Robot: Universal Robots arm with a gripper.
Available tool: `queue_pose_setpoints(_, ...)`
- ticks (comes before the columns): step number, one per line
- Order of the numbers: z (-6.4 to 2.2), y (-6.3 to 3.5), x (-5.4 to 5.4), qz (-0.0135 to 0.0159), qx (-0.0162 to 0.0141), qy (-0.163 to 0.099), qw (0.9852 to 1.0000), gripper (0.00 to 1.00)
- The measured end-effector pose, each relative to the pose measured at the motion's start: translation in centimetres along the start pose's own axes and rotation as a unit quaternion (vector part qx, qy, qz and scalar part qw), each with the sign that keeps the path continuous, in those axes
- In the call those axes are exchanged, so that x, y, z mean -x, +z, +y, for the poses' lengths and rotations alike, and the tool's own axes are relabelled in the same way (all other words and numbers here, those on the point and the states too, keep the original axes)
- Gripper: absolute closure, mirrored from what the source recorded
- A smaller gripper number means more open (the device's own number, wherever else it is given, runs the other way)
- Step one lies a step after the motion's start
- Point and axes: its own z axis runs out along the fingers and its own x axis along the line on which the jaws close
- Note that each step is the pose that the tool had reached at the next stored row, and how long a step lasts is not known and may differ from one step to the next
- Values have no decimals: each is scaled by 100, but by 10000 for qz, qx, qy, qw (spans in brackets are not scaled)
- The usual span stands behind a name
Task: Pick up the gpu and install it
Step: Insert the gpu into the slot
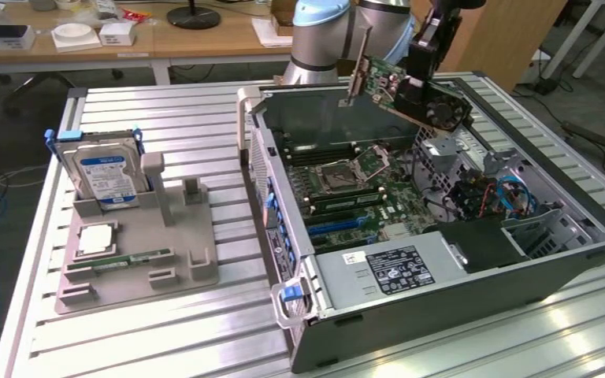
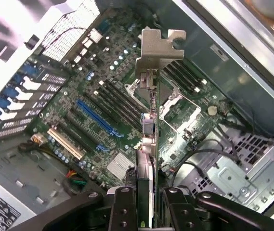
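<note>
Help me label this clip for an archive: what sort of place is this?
Probably a robotics lab or workshop: an open computer case on a slatted aluminium table, a grey fixture holding a hard drive, and the end effector gripping the gpu above the case.

A slatted metal desk (image 1: 155, 110) carries a grey holder (image 1: 176, 236) on the exterior view's left. A silver hard drive (image 1: 105, 175) with a blue-white label stands upright in the holder's far end. Nearer, a square processor chip (image 1: 94, 239) lies flat, and just beside it a slim green memory stick (image 1: 124, 261). On the exterior view's right an open computer case (image 1: 471, 307) lies on its side, showing its green motherboard (image 1: 371, 197), a labelled power supply (image 1: 387, 272) and blue cables (image 1: 515, 193). Behind stands a wooden desk (image 1: 198, 39) with white boxes (image 1: 76, 35)
</note>
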Motion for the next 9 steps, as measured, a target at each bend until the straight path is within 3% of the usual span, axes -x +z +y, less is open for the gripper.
queue_pose_setpoints(5, 0, 1, 0, -10, -3, -380, 9993, 74)
queue_pose_setpoints(9, 0, 2, 0, -18, -6, -688, 9976, 74)
